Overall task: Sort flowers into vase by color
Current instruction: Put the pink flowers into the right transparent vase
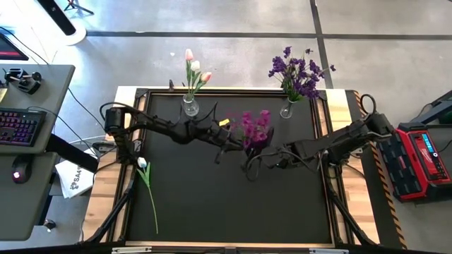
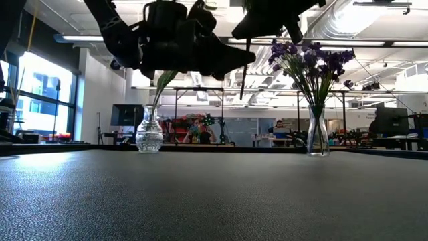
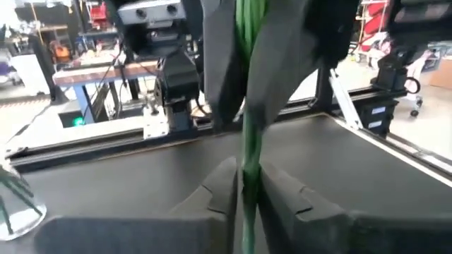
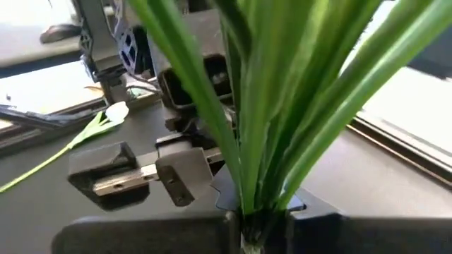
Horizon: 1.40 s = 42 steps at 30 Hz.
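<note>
One bunch of magenta flowers is held above the middle of the tabletop, between the two arms. The left gripper meets its stem from the left, and the left wrist view shows the green stem running straight down between the two dark jaws, which are closed narrowly against it. The right gripper comes in from the right, just below the blooms; in the right wrist view a sheaf of long green leaves rises out of its jaws, which are pinched shut on the base of the bunch. So both sets of jaws hold the same bunch, close together.

There are two glass vases at the far edge. The left vase carries three tulips, pink and white. The right vase carries one bushy cluster of purple flowers. One white tulip lies flat near the tabletop's left edge, well apart from both grippers.

The tabletop is a black, finely textured mat in a pale wooden frame. To the left stands a desk with a keyboard and a mouse; to the right is a red case. Beyond lies a workshop with windows, ceiling ducts and benches.
</note>
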Each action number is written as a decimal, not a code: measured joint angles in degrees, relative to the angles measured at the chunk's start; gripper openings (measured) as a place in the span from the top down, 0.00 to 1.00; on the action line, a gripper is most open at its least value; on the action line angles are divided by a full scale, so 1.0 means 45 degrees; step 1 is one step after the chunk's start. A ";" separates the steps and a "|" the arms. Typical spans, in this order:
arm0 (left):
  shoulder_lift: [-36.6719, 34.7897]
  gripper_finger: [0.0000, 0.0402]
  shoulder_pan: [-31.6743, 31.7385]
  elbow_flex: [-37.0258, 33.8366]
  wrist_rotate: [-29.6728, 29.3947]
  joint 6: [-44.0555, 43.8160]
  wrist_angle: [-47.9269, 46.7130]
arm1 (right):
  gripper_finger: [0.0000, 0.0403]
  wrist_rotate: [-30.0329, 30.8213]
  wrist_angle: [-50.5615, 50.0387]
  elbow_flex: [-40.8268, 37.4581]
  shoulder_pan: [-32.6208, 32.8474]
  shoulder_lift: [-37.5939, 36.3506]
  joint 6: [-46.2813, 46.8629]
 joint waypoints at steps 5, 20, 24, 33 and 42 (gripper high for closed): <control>0.0000 0.76 0.0728 0.0000 0.0118 -0.0043 -0.1230 | 0.99 0.0185 -0.0972 -0.0005 -0.0010 0.0005 0.1081; -0.0146 0.59 0.2842 -0.0334 -0.0002 0.0028 -0.4922 | 1.00 0.3064 -0.8869 -0.0010 -0.0666 -0.2229 0.4809; -0.0146 0.59 0.2791 -0.0644 0.0016 -0.0012 -0.4873 | 1.00 0.4777 -1.0428 -0.0007 -0.1559 -0.4505 0.4584; -0.0160 0.59 0.2214 -0.0903 0.0070 -0.0081 -0.3835 | 1.00 0.4985 -0.9362 -0.0005 -0.5919 -0.5956 0.0553; -0.0160 0.59 0.1993 -0.0903 0.0064 -0.0280 -0.3769 | 1.00 0.2062 -0.6521 -0.0295 -0.7973 -0.5485 -0.1643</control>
